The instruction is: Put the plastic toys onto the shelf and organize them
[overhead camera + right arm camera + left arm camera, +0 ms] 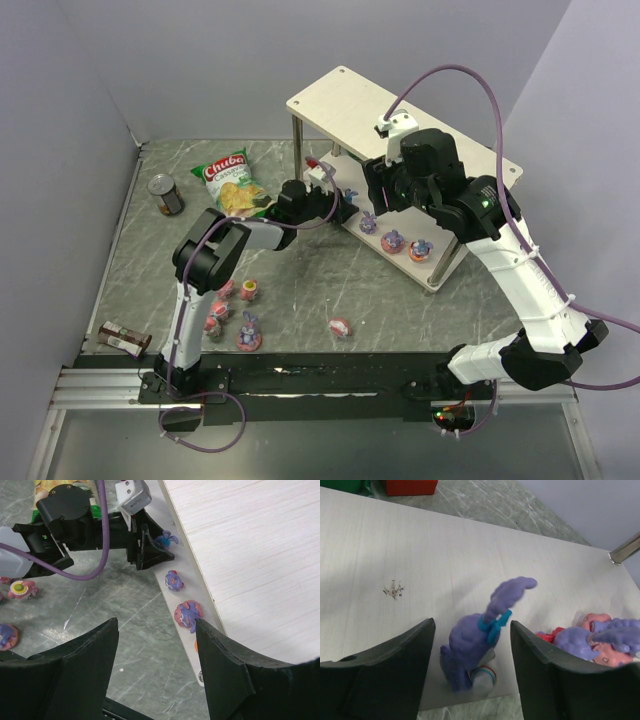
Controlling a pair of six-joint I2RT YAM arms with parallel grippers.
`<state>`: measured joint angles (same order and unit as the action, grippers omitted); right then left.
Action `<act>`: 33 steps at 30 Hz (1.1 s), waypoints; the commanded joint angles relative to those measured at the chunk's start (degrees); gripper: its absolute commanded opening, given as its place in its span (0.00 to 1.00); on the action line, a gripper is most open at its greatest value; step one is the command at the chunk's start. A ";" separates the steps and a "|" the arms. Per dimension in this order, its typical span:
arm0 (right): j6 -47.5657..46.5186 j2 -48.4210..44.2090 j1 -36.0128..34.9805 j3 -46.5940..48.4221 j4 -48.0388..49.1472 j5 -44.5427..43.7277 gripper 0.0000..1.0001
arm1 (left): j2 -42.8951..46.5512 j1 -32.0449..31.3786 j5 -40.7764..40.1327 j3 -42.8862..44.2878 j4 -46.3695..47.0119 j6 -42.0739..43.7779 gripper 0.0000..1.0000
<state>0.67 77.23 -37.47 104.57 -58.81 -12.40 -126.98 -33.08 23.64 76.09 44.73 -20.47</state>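
The shelf (345,100) stands at the back right. Three purple toys (393,240) sit in a row on its lower board (395,545). My left gripper (345,205) reaches onto that board's left end. It is open (471,625) around a purple bunny-eared toy (470,645) with a teal bow, which rests on the board with a gap on each side. More toys (600,645) lie just to its right. My right gripper (156,625) hovers open and empty over the shelf's front edge (378,190). Several toys (248,335) lie on the table near the left arm's base, one pink-red (341,326).
A green chip bag (232,182) and a dark can (167,195) sit at the back left. A small brown packet (125,338) lies at the near left edge. Grey walls close the left and back. The shelf's metal post (625,554) stands close by.
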 commanded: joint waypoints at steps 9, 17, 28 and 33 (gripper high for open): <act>1.71 -2.35 -0.06 -1.65 1.15 0.10 0.70 | 7.53 -0.32 1.23 -3.93 0.97 4.03 0.76; 1.79 -3.05 -0.14 -3.06 2.20 0.01 0.71 | 9.82 -0.23 0.18 -6.57 -1.48 5.00 0.68; 2.32 -4.72 -0.06 -5.26 3.35 -0.52 0.71 | 9.65 0.65 -0.79 -7.54 -4.39 4.83 0.50; 2.32 -5.34 -0.14 -6.05 3.70 -0.69 0.71 | 9.47 1.18 -1.31 -7.36 -4.91 4.74 0.48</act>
<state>2.11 74.11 -37.47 99.26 -57.06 -12.43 -119.85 -32.62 23.24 68.73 40.64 -16.21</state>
